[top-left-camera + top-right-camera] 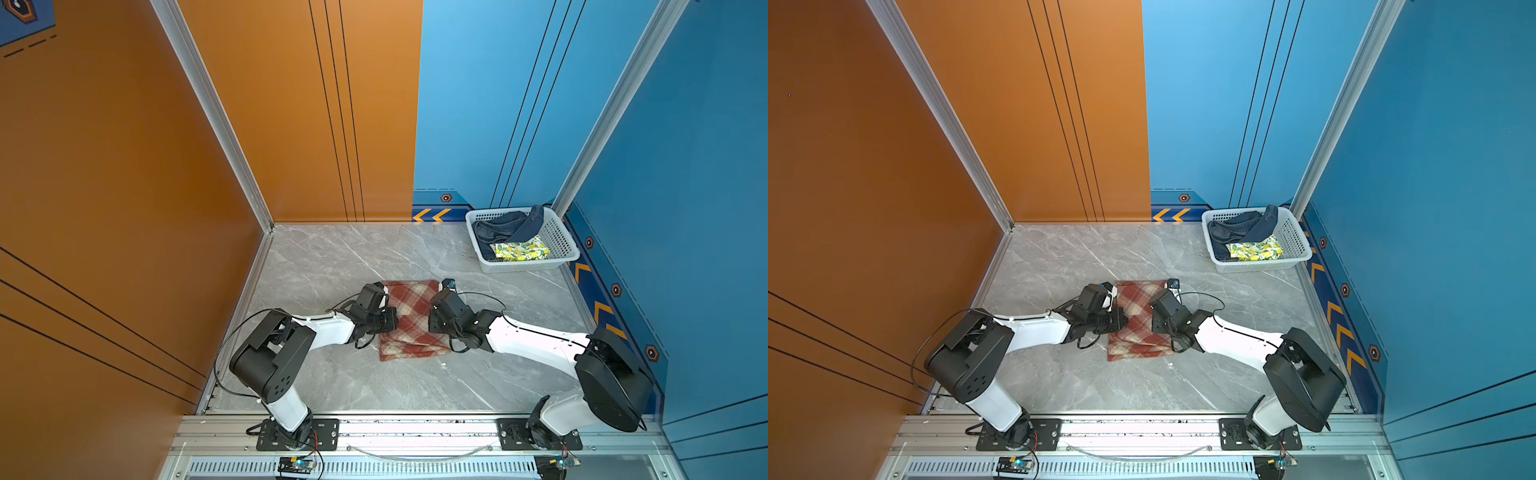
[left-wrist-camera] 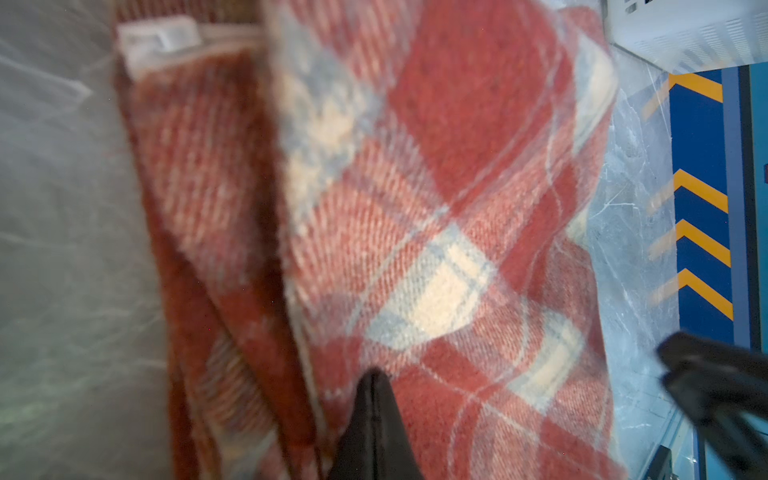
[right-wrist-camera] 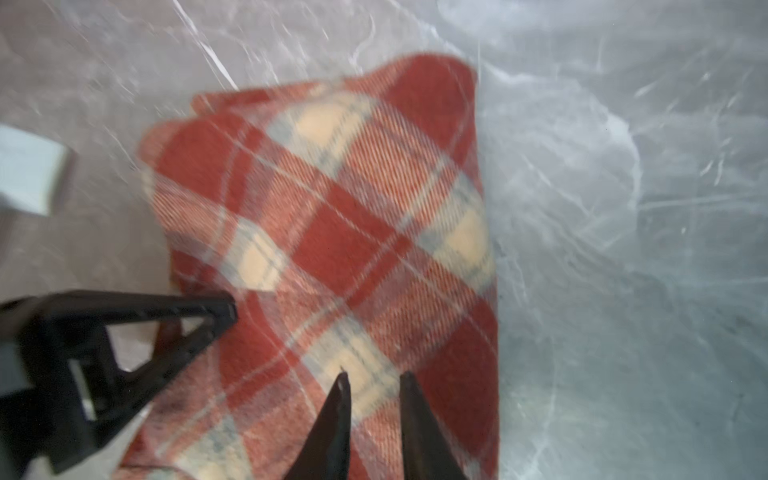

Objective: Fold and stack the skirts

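grey marble-look tabletop (image 1: pixel 332 257), with orange wall panels toward 9 o'clock and blue ones toward 3 o'clock. plaid skirt (image 1: pixel 411 328), red and cream, lies folded into a rough rectangle near table centre, a little toward 6 o'clock; layered edges show along its 6 o'clock side in both top views. left gripper (image 1: pixel 381 290) sits at the middle of the skirt's 9 o'clock side, right gripper (image 1: pixel 448 285) over the middle of its 3 o'clock side. left wrist view: the left gripper's fingers (image 2: pixel 374 415) are pressed together with no gap, tip low over the plaid; whether any cloth is pinched, cannot tell. right wrist view: the right gripper's fingers (image 3: pixel 338 415) stand a narrow slit apart above the plaid, with cloth visible through the slit and nothing seen caught between them. white perforated basket (image 1: pixel 559 237) stands at the table's 2 o'clock corner, well apart from the plaid skirt. inside it, denim skirt (image 1: pixel 505 226) lies bunched, one part draped up over the 12 o'clock rim; lemon-print skirt (image 1: pixel 521 249) lies crumpled toward the basket's 5 o'clock side, touching the denim.
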Tool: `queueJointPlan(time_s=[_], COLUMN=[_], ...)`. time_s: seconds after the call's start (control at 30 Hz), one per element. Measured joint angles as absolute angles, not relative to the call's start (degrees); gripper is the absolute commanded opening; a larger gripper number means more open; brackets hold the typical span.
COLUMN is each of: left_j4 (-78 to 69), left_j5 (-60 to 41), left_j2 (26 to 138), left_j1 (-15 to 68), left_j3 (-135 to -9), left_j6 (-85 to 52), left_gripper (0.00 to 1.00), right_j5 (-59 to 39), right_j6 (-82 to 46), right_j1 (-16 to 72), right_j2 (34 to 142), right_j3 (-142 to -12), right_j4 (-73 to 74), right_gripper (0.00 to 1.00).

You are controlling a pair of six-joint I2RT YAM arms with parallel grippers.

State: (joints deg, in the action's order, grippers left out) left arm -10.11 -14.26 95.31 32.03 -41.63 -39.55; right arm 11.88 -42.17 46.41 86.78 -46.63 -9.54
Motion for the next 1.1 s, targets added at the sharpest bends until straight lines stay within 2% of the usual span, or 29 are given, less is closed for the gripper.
queueJointPlan(time_s=[0.23,0.43,0.6,0.8,0.9,1.03,1.07,1.1], left_j4=[-10.1,-10.1,-10.1,-9.9,-9.0,-5.5,-4.2,-2.7], left_j5=[-14.3,-14.4,-14.4,-14.5,-14.4,-13.8,-13.5,-13.3], left_j2=[95.3,95.3,95.3,95.2,95.0,93.7,93.1,92.3], left_j1=[32.0,32.0,31.9,31.9,31.6,30.8,30.7,30.5], left_j3=[-41.6,-41.6,-41.6,-41.6,-41.8,-42.7,-42.9,-43.2], left_j6=[-40.0,-40.0,-40.0,-40.0,-39.9,-39.6,-39.3,-39.0], left_gripper=[0.0,0.0,0.0,0.0,0.0,0.0,0.05,0.15], right_j5=[11.6,11.0,9.3,7.0,6.1,4.9,4.7,4.7], right_j6=[-43.3,-40.2,-38.1,-37.5,-36.9,-34.7,-34.2,-33.6], right_j1=[46.9,42.5,38.5,36.7,36.4,35.2,34.9,34.4], right_j2=[88.7,89.8,98.3,108.2,109.5,108.4,107.6,106.2], right_j3=[-45.1,-53.5,-63.0,-64.8,-66.9,-69.9,-69.9,-69.9], right_j4=[-10.2,-11.2,-8.8,-7.4,-7.6,-8.2,-8.6,-9.3], right_gripper=[0.26,0.27,0.27,0.28,0.32,0.46,0.49,0.52])
